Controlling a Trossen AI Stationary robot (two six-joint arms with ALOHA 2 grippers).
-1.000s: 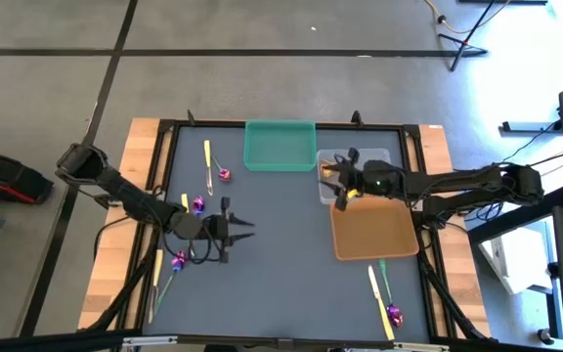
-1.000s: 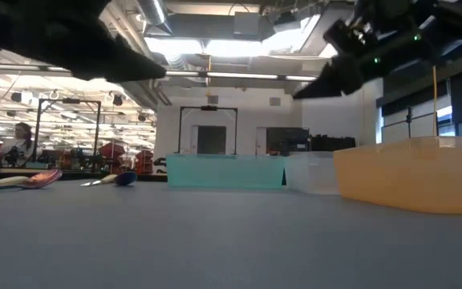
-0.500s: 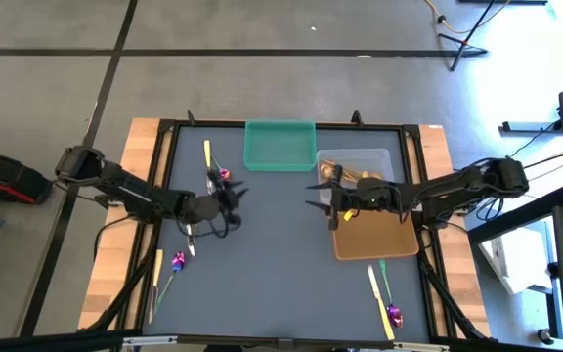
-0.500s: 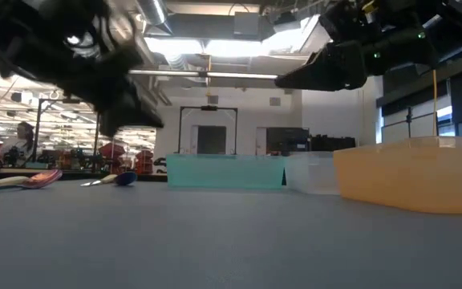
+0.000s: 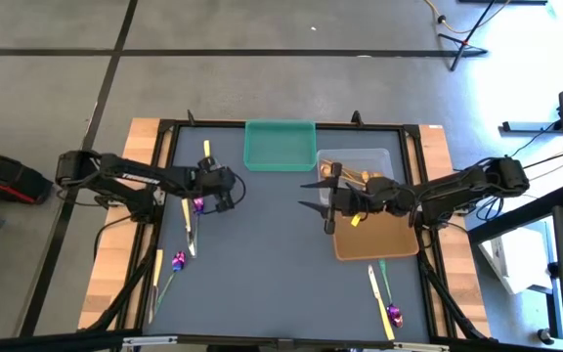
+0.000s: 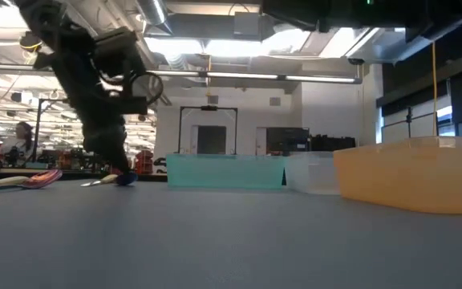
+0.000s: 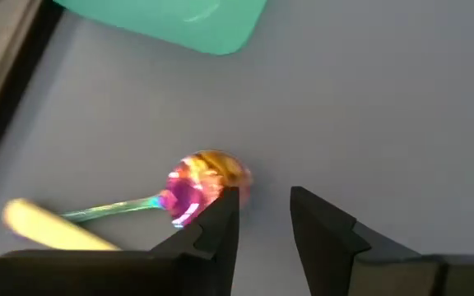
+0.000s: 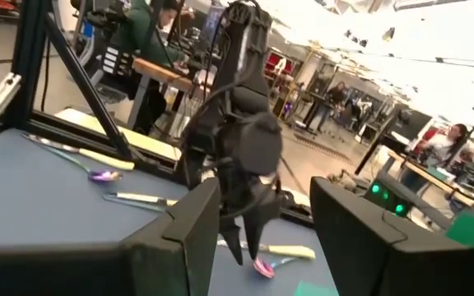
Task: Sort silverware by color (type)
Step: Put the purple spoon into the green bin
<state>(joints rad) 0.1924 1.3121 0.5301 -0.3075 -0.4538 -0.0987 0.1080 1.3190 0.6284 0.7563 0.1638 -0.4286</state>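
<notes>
The purple-headed spoon [image 7: 196, 185] I am after lies on the grey table [image 5: 272, 254] near its far left edge, just at seven o'clock of the green tray [image 5: 280, 145], with its thin greenish handle running off toward a pale yellow knife [image 5: 206, 154]. My left gripper [image 7: 262, 210] has swung down from over the table's middle in the last second and now hangs right over that spoon's head, fingers a little apart and holding nothing; the left finger's tip sits at the bowl's edge, so I judge a small shift is needed before I close.

My right gripper [image 5: 313, 196] has lifted over the clear tray [image 5: 384, 156], where the gold spoons [image 5: 345, 174] lie, and points toward nine o'clock across the table, jaws wide apart and empty. I take that to mean a drop is done there.

Left to sort: another purple-headed spoon [image 5: 197, 204] beside a knife [image 5: 187, 220] at six o'clock of my left gripper, a spoon [image 5: 177, 261] and knife [image 5: 156, 269] nearer the front left, and a knife [image 5: 379, 303] with a purple spoon [image 5: 393, 313] at six o'clock of the orange tray [image 5: 374, 240].

The table is a flat grey mat in a black frame on wood. Beyond it, a bright workshop with benches, strip lights and people seated at desks [image 8: 151, 29].
</notes>
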